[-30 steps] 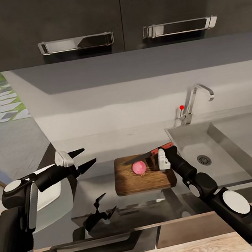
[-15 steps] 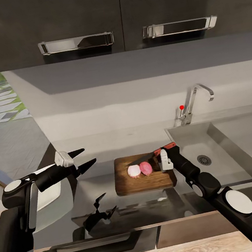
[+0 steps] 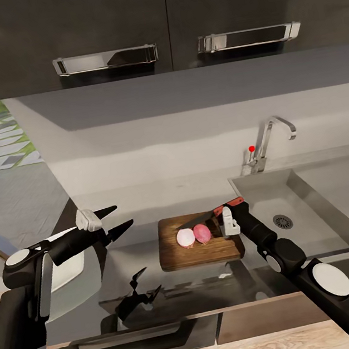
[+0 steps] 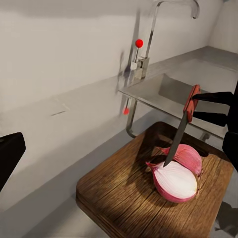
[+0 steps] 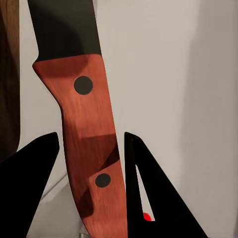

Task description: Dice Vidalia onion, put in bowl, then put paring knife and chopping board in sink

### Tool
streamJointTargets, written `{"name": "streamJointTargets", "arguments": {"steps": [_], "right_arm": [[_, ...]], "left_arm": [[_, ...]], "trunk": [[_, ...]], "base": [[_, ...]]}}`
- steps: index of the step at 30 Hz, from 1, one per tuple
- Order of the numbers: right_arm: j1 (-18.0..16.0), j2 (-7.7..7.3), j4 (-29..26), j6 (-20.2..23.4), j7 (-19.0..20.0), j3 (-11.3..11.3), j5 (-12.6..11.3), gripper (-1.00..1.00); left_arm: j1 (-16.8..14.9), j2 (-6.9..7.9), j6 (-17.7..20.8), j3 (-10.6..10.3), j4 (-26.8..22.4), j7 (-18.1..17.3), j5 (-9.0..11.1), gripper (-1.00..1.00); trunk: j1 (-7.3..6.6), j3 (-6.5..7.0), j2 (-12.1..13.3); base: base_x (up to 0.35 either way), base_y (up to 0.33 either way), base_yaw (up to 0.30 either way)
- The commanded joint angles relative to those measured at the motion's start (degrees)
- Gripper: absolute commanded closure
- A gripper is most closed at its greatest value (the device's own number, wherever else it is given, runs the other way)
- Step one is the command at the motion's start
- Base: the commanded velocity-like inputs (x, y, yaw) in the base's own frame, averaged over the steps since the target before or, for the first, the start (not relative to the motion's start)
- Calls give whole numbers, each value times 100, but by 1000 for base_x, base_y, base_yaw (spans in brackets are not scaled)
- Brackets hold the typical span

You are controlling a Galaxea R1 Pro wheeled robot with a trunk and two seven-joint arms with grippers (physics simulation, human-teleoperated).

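Two onion halves are seen lying side by side on the chopping board, cut faces pale pink, touching or nearly so. In the left wrist view the halves sit near the board's middle, and the paring knife is tilted with its tip down between them, at the top of the cut. The board rests on the glossy grey countertop, just beside the sink. The sink's dark drain hole and the chrome tap with red-tipped lever are visible to the right of the board, the tap farther back.

The paring knife is gripped by the right gripper at its red handle; in the right wrist view the handle is clamped between the two dark fingers, blade pointing away over the board.

The left gripper is held above the countertop, left of the board and apart from it, fingers spread wide with nothing between them. Part of the white bowl is seen under the left arm, mostly hidden.
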Motion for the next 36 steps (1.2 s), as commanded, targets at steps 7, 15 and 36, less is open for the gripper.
{"name": "streamJointTargets", "arguments": {"steps": [7,15,36], "right_arm": [[-6,-6,-12,42,26,18,54,100],[-6,-6,-12,42,28,15,54,100],[-6,-41,-15,42,184,16,54,100]], "left_arm": [[-5,0,63,10,-1,-23,8,-100],[-5,0,62,5,-1,-24,8,-100],[-5,0,64,12,-1,-24,8,-100]], "trunk": [[1,-7,-7],[1,-7,-7],[199,-169,-367]], "base": [[0,0,0],[0,0,0],[0,0,0]]}}
